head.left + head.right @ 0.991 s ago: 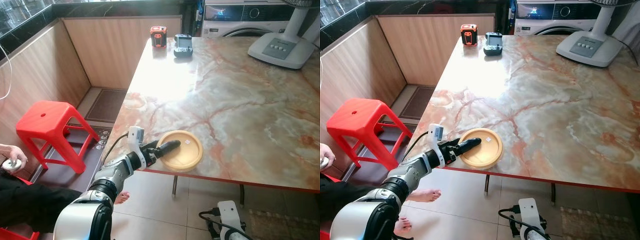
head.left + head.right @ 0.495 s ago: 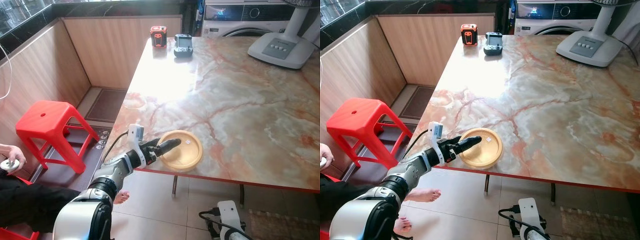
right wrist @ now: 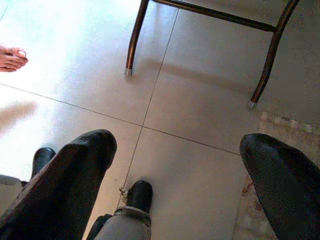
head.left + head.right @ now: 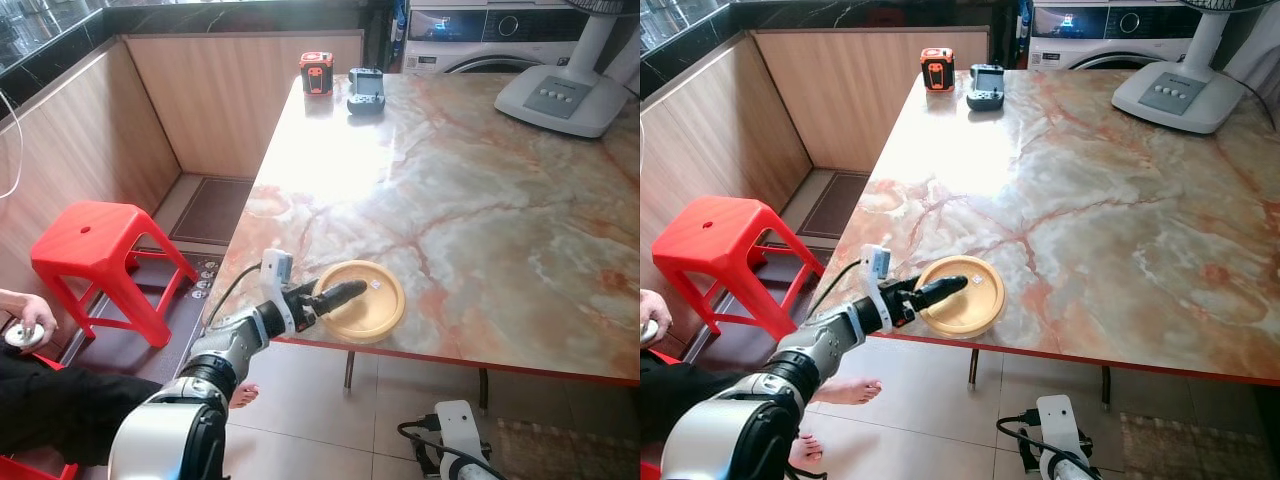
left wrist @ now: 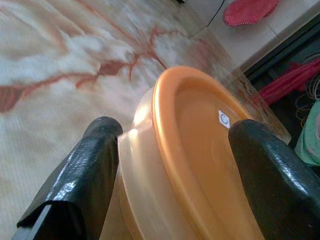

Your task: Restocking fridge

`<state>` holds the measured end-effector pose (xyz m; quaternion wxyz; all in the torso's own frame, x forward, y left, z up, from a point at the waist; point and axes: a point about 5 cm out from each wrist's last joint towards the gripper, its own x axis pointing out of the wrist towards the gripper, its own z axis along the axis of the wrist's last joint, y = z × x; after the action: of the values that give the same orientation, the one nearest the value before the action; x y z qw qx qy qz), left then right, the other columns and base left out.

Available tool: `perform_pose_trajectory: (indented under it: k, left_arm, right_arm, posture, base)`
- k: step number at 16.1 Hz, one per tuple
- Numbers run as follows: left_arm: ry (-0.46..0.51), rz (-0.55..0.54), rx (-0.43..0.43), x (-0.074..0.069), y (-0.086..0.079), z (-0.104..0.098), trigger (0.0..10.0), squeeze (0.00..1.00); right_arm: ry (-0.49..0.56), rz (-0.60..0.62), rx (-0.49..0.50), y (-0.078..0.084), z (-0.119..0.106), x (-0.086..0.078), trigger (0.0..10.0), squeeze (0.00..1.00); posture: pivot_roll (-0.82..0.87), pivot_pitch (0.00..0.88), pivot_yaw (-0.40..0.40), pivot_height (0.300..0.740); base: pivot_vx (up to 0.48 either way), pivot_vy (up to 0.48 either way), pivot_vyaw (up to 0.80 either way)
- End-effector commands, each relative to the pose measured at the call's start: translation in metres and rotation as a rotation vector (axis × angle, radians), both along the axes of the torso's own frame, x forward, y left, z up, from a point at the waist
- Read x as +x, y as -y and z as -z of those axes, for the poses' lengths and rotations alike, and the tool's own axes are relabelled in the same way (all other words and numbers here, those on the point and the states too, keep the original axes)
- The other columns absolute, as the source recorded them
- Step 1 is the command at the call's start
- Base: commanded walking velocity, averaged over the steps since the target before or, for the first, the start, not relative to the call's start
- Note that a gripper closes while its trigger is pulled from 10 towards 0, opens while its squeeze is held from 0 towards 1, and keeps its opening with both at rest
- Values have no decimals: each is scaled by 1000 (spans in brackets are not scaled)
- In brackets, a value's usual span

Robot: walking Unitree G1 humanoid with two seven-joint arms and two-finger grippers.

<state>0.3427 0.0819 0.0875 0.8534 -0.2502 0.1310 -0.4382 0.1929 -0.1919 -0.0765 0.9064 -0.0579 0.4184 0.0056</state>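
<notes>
Your left gripper has crept a little further over the dish since a second ago, its black fingers now reaching slightly deeper across the near rim; the dish itself sits where it did, low in the frame around the middle, at the near edge of the marble table. In the left wrist view the fingers are spread, one on each side of the dish's orange wall; whether either pad touches it I cannot tell. A small white sticker sits inside the dish.

Your right gripper hangs low at the bottom of the frame, fingers spread wide over the pale floor tiles, with two table legs ahead of it and a person's bare toes at one edge of that view.

Further out, at the top of the frame, a red box and a grey controller stand side by side at the table's far left corner. A white fan base rests in the upper right, with a washing machine behind the table. At the left a red stool stands on the floor, and a person's hand holds a small round thing at the lower left edge.
</notes>
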Motion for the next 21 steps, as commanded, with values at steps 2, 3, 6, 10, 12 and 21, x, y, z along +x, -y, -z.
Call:
perform_pose_trajectory:
  k: [2, 3, 6, 10, 12, 21]
  left_arm:
    - [-10, 17, 47, 2, 2, 0, 10000, 0]
    - [-13, 14, 51, 2, 2, -1, 10000, 0]
    - [-29, 0, 52, 3, 2, -1, 1765, 0]
    - [-33, 0, 60, 4, 2, 0, 0, 0]
    - [-38, 2, 62, 3, 1, 1, 0, 0]
    - [-30, -152, -235, 16, -15, -21, 0, 0]
  right_arm:
    - [-15, -2, 4, -3, 3, -5, 10000, 0]
    - [-15, -3, 1, -2, 3, -5, 10000, 0]
    - [-17, -4, -2, -2, 3, -5, 10000, 0]
    - [-22, -9, -6, -3, 3, -5, 10000, 0]
    - [-25, -17, -10, -3, 3, -5, 10000, 0]
    - [-29, -27, -21, -2, 3, -4, 10000, 0]
  posture:
    - [-114, 43, 61, 740]
    - [-114, 43, 61, 740]
    - [-114, 43, 61, 740]
    - [-114, 52, 62, 740]
    - [-116, 54, 63, 740]
    - [-114, 52, 59, 740]
  base:
    - [0, 0, 0]
    - [0, 0, 0]
    - [0, 0, 0]
    - [0, 0, 0]
    - [0, 0, 0]
    - [0, 0, 0]
